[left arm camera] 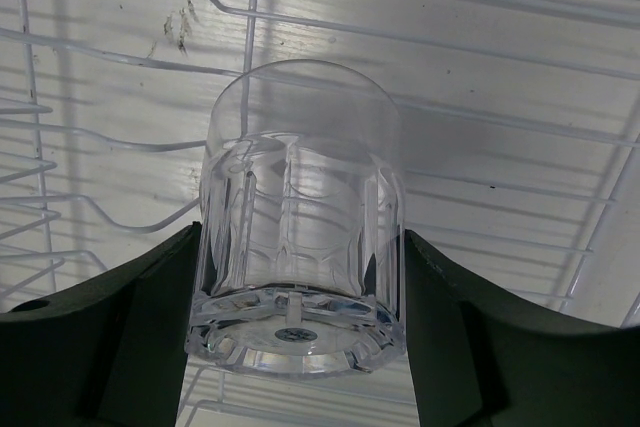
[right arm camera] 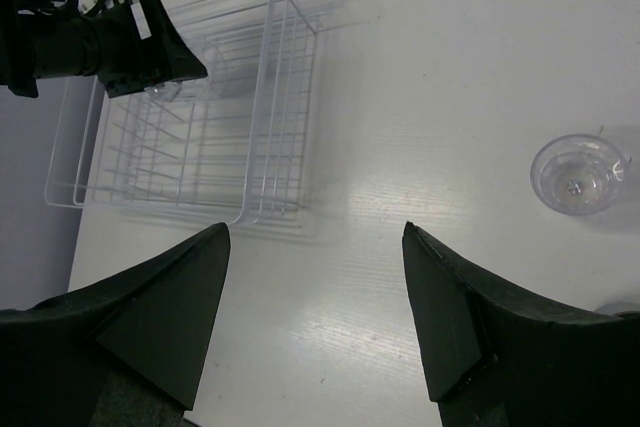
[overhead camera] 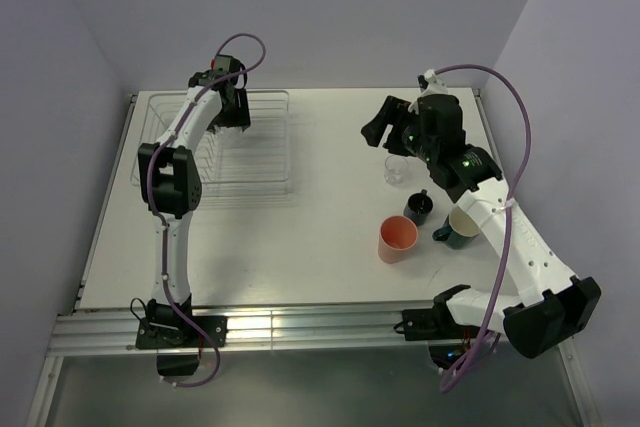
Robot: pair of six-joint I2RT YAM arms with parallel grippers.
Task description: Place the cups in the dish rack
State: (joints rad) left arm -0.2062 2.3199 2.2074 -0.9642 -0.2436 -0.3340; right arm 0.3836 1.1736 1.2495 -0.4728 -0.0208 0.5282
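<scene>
Clear faceted glass tumbler (left arm camera: 300,247) clamped at its sides by the left gripper (left arm camera: 302,287), thick base nearest the wrist. Mouth and long axis pointing away, straight at the bars of the rectangular clear wire dish rack (right arm camera: 262,147) close beneath. Probably only a short lowering needed.

Right gripper (right arm camera: 312,230) wide open and empty, well apart over the white table (overhead camera: 330,237). Nearby: second clear glass tumbler (right arm camera: 578,175), salmon-pink plastic tumbler (overhead camera: 397,238), dark navy mug (overhead camera: 419,207), teal mug (overhead camera: 458,227).
</scene>
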